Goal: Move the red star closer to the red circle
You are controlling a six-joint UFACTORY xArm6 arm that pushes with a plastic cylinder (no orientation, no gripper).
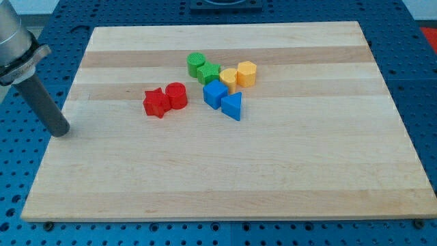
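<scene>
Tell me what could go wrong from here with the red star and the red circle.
The red star already touches the red circle, so another push may shove both toward the blue blocks.
My tip sits at the board's left edge, far off; a sweep right could knock the star away.

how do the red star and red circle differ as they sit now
The red star-shaped block has pointed arms, while the red round cylinder block has a smooth curved side and a flat round top. The star lies toward the view's left and slightly lower, so it is nearer my tip; the cylinder lies on the side of the blue blocks. Both are the same red, stand on the wooden board, and appear to touch.
</scene>
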